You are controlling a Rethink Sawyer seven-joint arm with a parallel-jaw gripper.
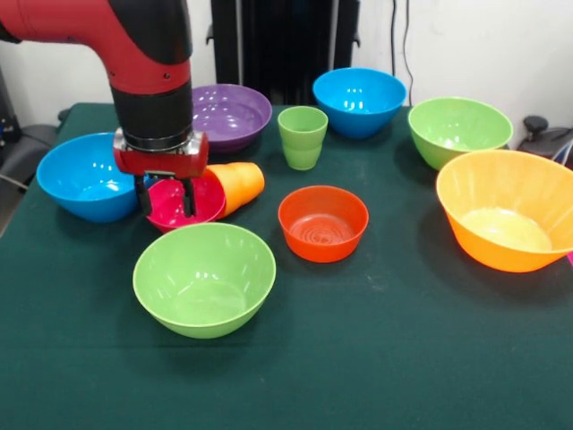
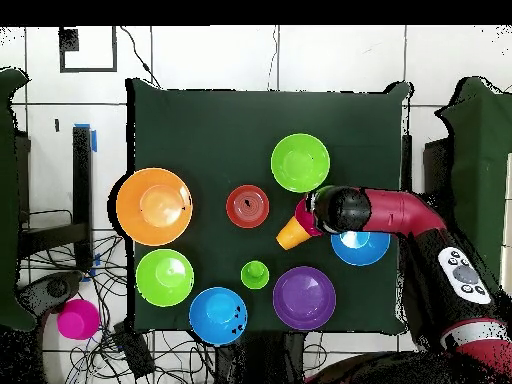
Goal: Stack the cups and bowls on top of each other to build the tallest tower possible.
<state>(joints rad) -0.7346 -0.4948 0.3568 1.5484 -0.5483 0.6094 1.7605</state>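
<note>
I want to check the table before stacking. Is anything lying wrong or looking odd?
Yes. The orange cup lies tipped on its side against the small magenta bowl, beneath the hand. The green cup stands upright. Nothing looks spilled or broken.

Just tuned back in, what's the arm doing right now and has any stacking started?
The gripper is down at the small magenta bowl, its open fingers straddling the bowl's rim. The orange cup lies on its side against that bowl. No tower yet: the green cup, orange-red bowl and the other bowls sit separately on the table.
</note>
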